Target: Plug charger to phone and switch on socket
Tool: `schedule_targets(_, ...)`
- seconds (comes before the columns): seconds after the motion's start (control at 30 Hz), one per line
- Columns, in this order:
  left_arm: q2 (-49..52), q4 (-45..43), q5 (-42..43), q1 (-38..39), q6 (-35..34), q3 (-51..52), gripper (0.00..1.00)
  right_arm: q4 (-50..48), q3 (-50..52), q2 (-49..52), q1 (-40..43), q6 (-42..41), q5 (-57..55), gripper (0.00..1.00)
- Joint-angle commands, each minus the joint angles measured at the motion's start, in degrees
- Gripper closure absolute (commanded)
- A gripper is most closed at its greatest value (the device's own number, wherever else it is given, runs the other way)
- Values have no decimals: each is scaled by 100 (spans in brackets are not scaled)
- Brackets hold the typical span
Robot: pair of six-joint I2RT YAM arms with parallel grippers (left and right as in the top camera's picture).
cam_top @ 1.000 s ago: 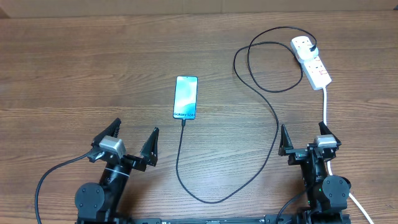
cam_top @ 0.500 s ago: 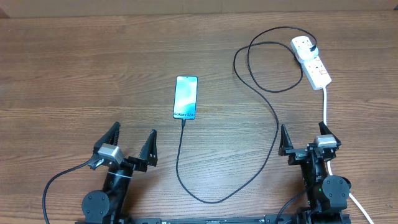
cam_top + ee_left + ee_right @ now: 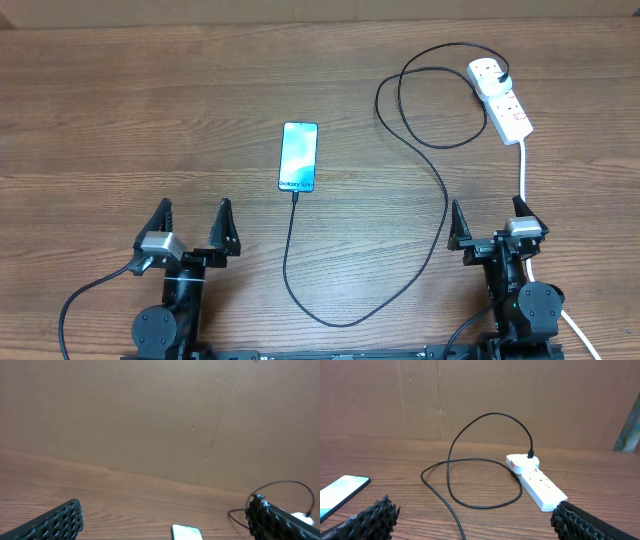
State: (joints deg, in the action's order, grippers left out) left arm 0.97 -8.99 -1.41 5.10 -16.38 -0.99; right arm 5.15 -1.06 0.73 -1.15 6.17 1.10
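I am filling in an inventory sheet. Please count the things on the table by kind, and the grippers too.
Phone: 1
Charger cable: 1
Power strip: 1
Grippers: 2, left gripper and right gripper
Total: 5

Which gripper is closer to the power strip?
Right. In the overhead view the right gripper sits straight below the socket, beside its white cord. The left gripper is far across the table, beyond the phone.
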Motion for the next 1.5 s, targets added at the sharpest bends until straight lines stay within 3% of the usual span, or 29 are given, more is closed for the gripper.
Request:
schedule_targets(0.0,-79,42,-262,-50,-33,72,0,-31,59,-57,15,-35,0,0)
schedule_targets(0.33,-79,1276,-669,-50,-31,72,1,-31,59,-57,15,-35,2,0)
schedule_targets(0.67,-79,1292,-603,-50,1226,72,0,-31,59,-57,15,-35,2,0)
schedule_targets(1.47,-79,1303,-455,-50,1471,72,0,-31,59,-57,15,-35,2,0)
